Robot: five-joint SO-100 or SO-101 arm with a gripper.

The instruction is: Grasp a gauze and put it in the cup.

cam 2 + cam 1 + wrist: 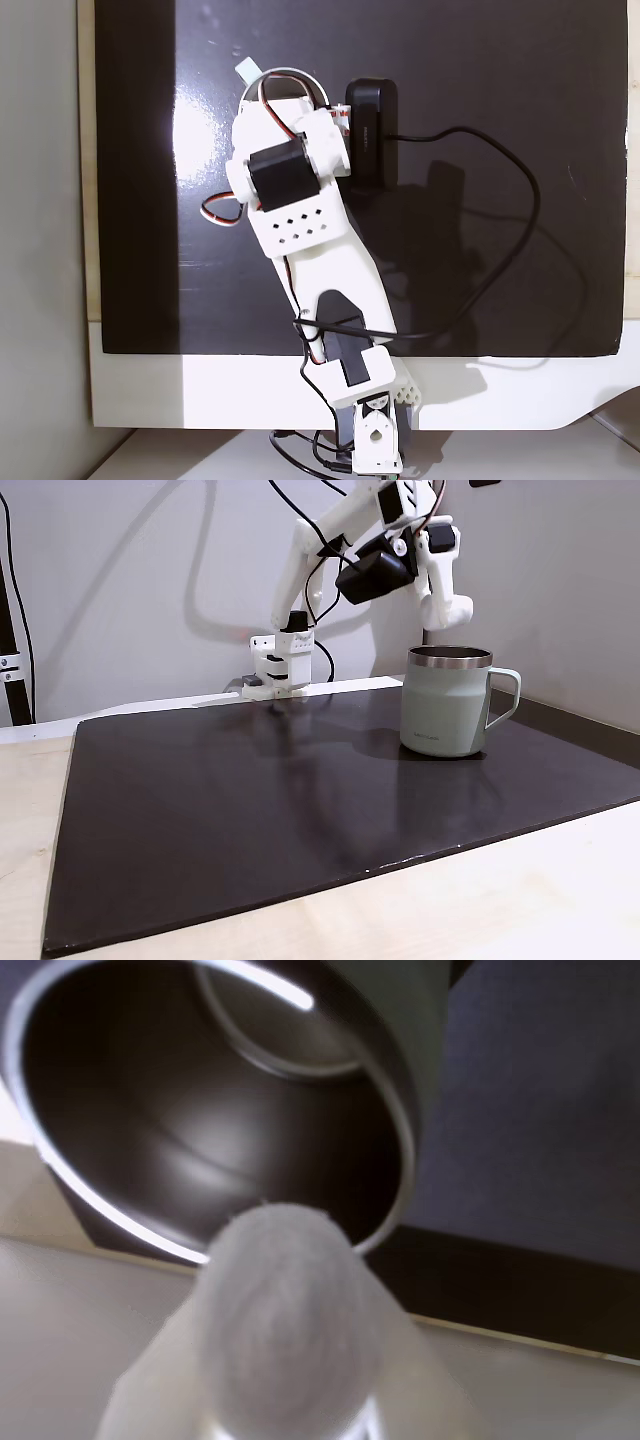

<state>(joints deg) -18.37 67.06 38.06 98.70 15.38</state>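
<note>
The gripper [447, 615] hangs just above the steel rim of the sage-green cup [447, 712] on the dark mat [250, 800], its white fingers [150, 1380] pinching the gauze [285, 1310] over the mouth.

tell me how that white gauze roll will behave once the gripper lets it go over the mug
The gauze looks fuzzy and soft, so it probably squashes a little in the gripper and weighs very little. Held just at the rim of the cup, it should drop in quietly. Its rounded shape might let it roll on the steel bottom.
</note>
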